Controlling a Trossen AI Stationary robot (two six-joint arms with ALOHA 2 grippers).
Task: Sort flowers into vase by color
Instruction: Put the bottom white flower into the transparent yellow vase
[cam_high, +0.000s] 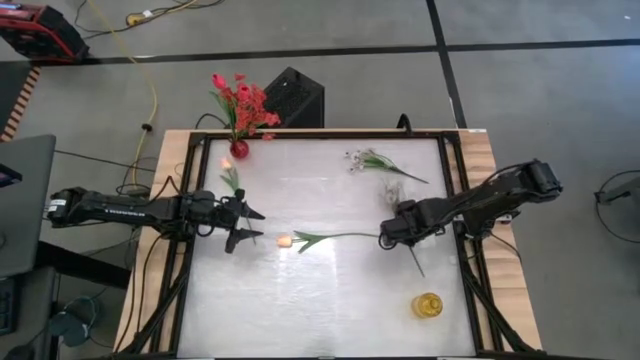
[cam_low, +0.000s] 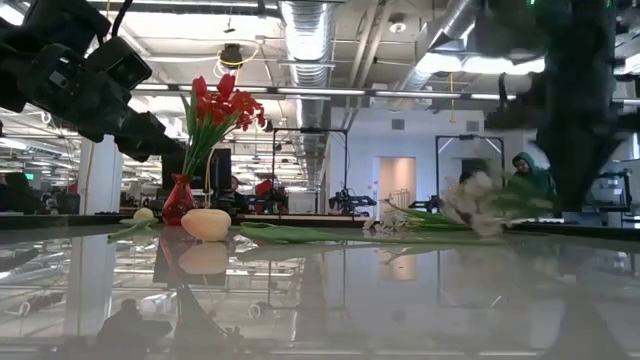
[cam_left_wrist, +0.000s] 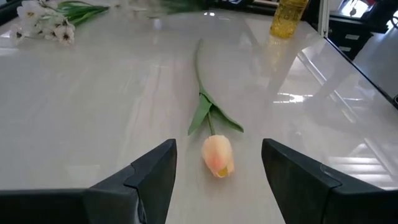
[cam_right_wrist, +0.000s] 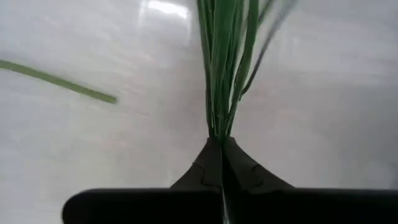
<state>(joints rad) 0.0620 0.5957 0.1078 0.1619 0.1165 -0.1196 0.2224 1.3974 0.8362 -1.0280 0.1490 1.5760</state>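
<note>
no readable text, faint pale lettering on the left arm (cam_high: 110, 209), perhaps a brand, illegible

A tulip bud (cam_high: 283, 241) lies mid-table, a vase (cam_high: 239, 149) at the far-left corner, another vase (cam_high: 428, 305) near-right.

Right gripper (cam_right_wrist: 222, 144): two dark fingers (cam_right_wrist: 200, 167) pressed together, tips meeting in a narrow point, no gap between them. A dark flat body spans the frame's lower edge beneath them.

Bundle of thin green stems (cam_right_wrist: 225, 59): clamped at the fingertips, fanning slightly as it runs away from the gripper to the frame's edge. One or two darker, blurred strands splay off to the side. Blooms out of frame.

Separate single green stem (cam_right_wrist: 59, 82): lies on the table apart from the bundle, its cut end pointing toward it.

Table surface (cam_right_wrist: 329, 93): pale, glossy, with one bright reflection.
</note>
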